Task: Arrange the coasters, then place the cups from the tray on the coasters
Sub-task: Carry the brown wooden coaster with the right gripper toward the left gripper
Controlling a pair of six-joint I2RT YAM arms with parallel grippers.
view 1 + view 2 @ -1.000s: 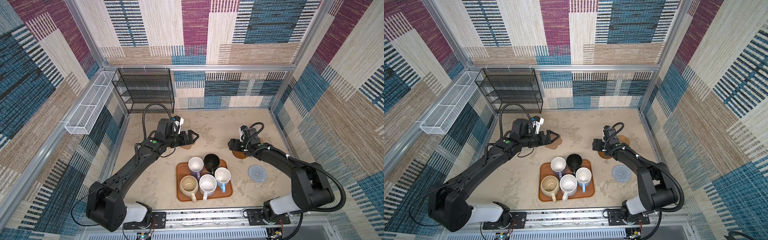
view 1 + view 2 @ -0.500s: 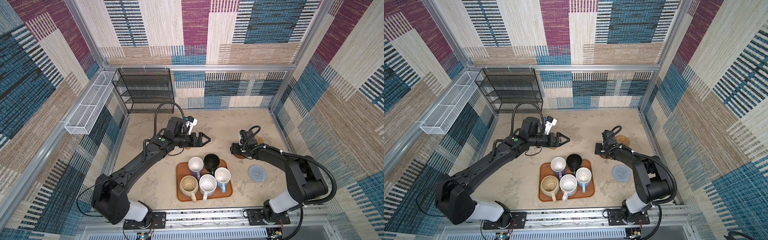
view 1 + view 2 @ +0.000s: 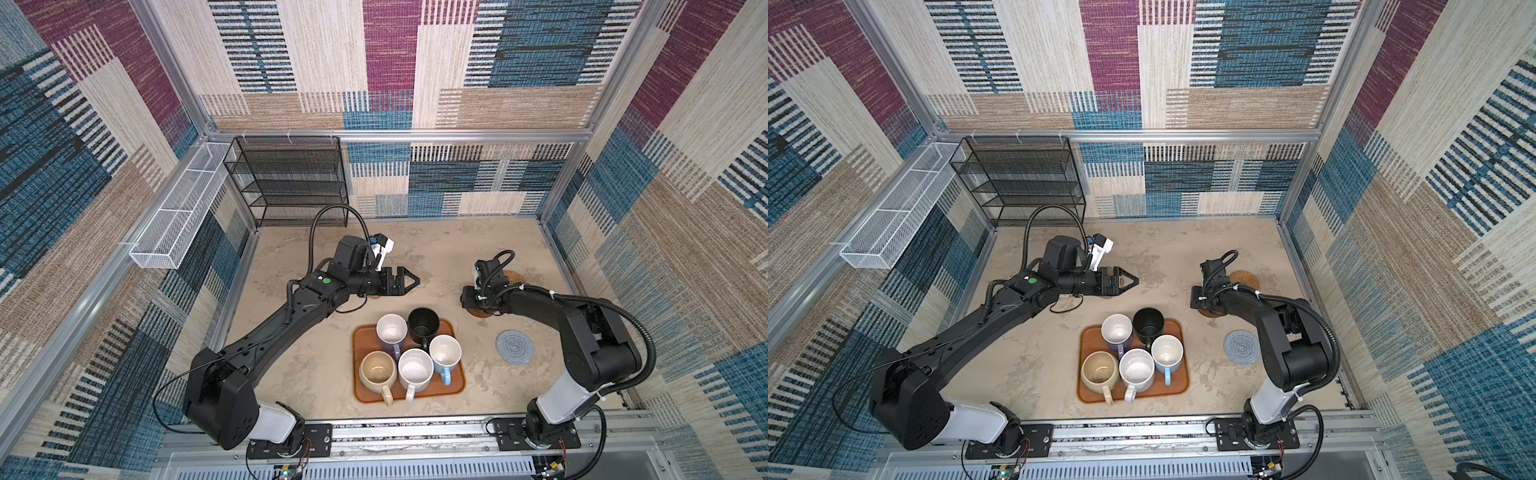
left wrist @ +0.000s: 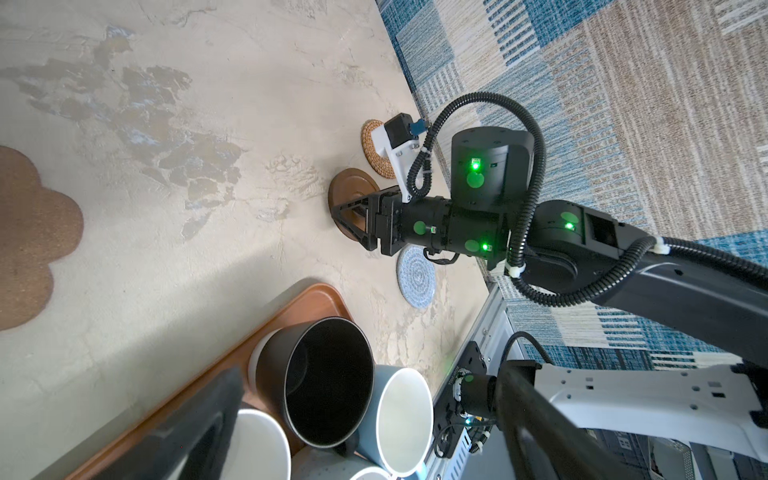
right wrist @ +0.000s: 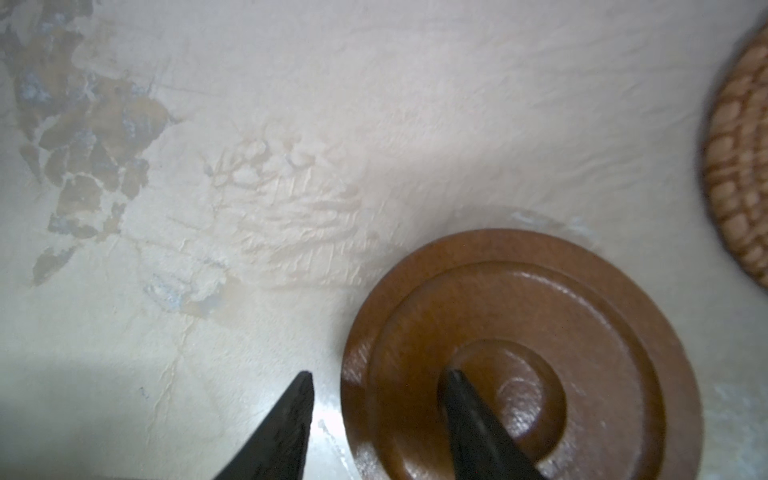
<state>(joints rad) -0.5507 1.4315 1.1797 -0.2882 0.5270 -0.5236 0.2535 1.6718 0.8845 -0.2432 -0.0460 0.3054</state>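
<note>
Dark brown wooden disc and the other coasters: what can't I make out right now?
- dark brown wooden disc: both top views, the right gripper covers most; right wrist view, frame edge cuts it, fingertip contact unclear.
- cork flower coaster: both top views, the left gripper hides nearly all; left wrist view, frame edge cuts it.

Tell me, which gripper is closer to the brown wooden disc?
Right. The right gripper is at the disc, with one jaw over it and one just off its edge. The left gripper hangs well apart from it, over the table beyond the tray.
</note>
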